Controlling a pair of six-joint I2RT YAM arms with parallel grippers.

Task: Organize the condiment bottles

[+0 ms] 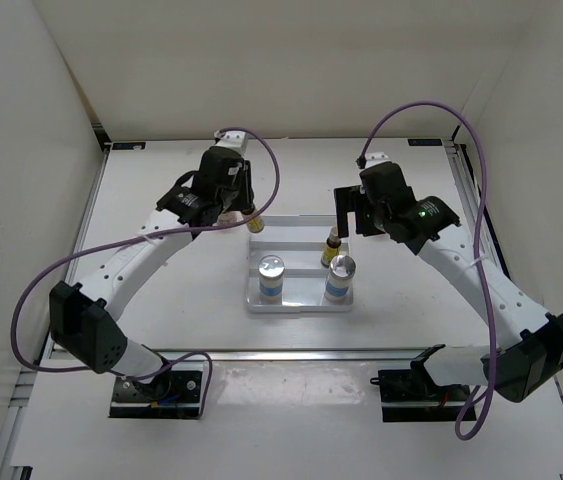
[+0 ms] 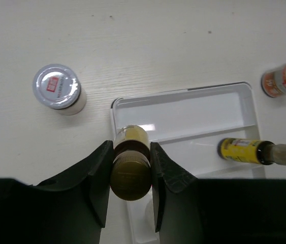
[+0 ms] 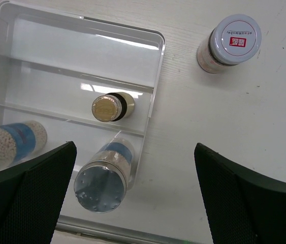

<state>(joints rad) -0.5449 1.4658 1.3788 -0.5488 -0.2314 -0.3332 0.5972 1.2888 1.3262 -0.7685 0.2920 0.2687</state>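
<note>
My left gripper (image 1: 249,212) (image 2: 131,152) is shut on a slim dark amber bottle (image 2: 130,173) (image 1: 255,224) by its neck, over the back-left corner of the white tray (image 1: 296,225) (image 2: 183,109). A second amber bottle (image 1: 332,247) (image 3: 109,108) (image 2: 247,151) stands in the tray's middle row. Two silver-capped bottles (image 1: 273,278) (image 1: 340,278) stand in the front row; they also show in the right wrist view (image 3: 103,180) (image 3: 8,145). My right gripper (image 1: 353,215) (image 3: 135,198) is open and empty above the tray's right edge.
One silver-lidded jar (image 2: 57,87) stands on the table left of the tray. Another jar (image 3: 231,43) (image 2: 284,77) stands on the table beyond the tray's right side. Both are hidden under the arms in the top view. White walls enclose the table.
</note>
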